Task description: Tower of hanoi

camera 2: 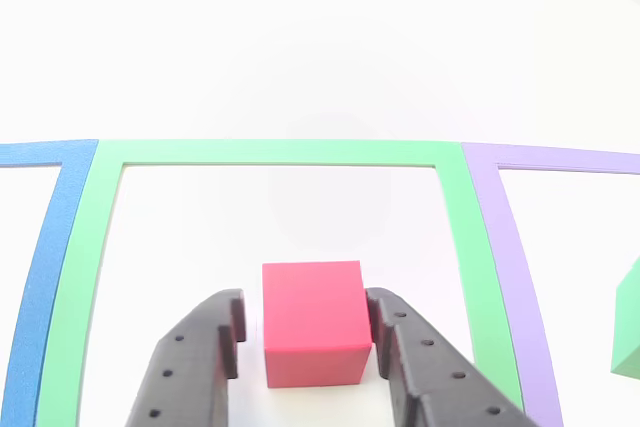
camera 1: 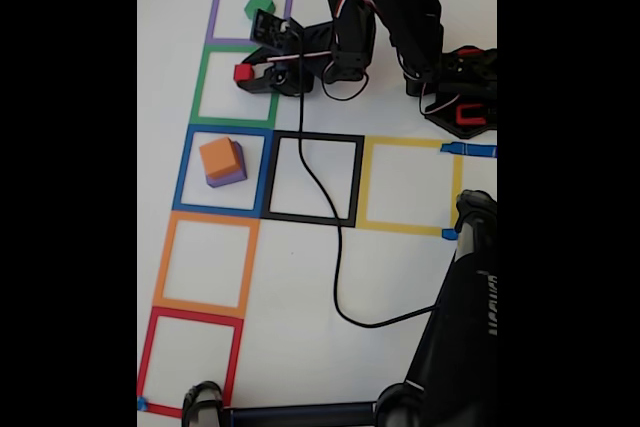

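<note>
Red cube (camera 2: 312,322) sits inside the green tape square (camera 2: 280,152), near that square's middle in the fixed view, with bare white table (camera 1: 400,277) all round. The gripper (camera 2: 305,332) brackets it, one finger (camera 2: 395,332) touching, the other a sliver off. The orange cube (camera 1: 221,156) rides on the purple cube (camera 1: 228,178) in the blue square (camera 1: 223,131); the green cube (camera 1: 259,6) lies in the purple square (camera 1: 213,12). Writing on the foreground arm is unreadable.

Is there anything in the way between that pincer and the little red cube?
Nothing visible. In the other view the red cube sits on the table inside the green tape square, right between the two fingers of the pincer. A narrow gap shows at the left finger; the right one looks close or touching.
</note>
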Tool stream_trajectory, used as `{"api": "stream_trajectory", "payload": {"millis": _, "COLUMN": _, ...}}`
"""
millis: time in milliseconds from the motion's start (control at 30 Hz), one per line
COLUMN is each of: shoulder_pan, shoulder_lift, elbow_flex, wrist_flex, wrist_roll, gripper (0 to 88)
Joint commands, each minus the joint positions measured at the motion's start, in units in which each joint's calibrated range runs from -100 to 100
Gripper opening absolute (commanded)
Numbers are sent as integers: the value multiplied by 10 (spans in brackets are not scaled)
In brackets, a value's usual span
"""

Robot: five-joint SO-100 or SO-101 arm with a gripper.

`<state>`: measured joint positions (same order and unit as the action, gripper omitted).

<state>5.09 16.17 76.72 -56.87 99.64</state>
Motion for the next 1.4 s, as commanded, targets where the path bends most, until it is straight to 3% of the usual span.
{"api": "stream_trajectory", "payload": {"millis": 0, "shoulder_pan": -11, "shoulder_lift": 0, "elbow_flex": -12, "wrist_flex": -18, "wrist_roll": 4, "gripper": 154}}
{"api": "stream_trajectory", "payload": {"millis": 167, "shoulder_pan": -9, "shoulder_lift": -1, "elbow_flex": -12, "wrist_flex": -24, "wrist_roll": 4, "gripper": 210}}
{"api": "stream_trajectory", "payload": {"millis": 333, "shoulder_pan": -4, "shoulder_lift": -42, "elbow_flex": -4, "wrist_flex": -19, "wrist_roll": 4, "gripper": 208}}
{"api": "stream_trajectory", "payload": {"millis": 467, "shoulder_pan": -3, "shoulder_lift": -131, "elbow_flex": 6, "wrist_flex": 50, "wrist_roll": 4, "gripper": 187}}
{"api": "stream_trajectory", "payload": {"millis": 733, "shoulder_pan": 15, "shoulder_lift": -390, "elbow_flex": -1, "wrist_flex": 348, "wrist_roll": 4, "gripper": 11}}
{"api": "stream_trajectory", "payload": {"millis": 1033, "shoulder_pan": 56, "shoulder_lift": -603, "elbow_flex": -93, "wrist_flex": 735, "wrist_roll": 4, "gripper": 11}}
{"api": "stream_trajectory", "payload": {"millis": 1367, "shoulder_pan": 142, "shoulder_lift": -676, "elbow_flex": -486, "wrist_flex": 1266, "wrist_roll": 4, "gripper": 10}}
